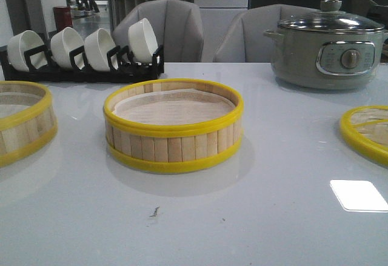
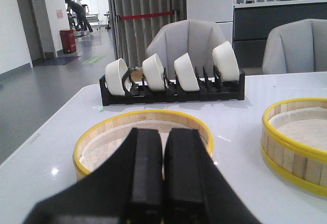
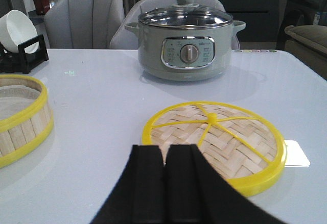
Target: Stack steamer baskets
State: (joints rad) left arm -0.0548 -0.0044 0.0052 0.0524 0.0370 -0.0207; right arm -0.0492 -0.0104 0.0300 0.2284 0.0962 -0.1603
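Left end effector and right end effector apart from each other; two steamer baskets, one lid, four bowls.

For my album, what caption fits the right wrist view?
Closed right gripper hovers before the woven steamer lid, grey-green pot behind.

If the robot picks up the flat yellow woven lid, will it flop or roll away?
Probably not. The round woven bamboo lid with the yellow rim lies flat on the white table, so it shouldn't roll. Its thick rim and crossing ribs suggest it's stiff, and likely light.
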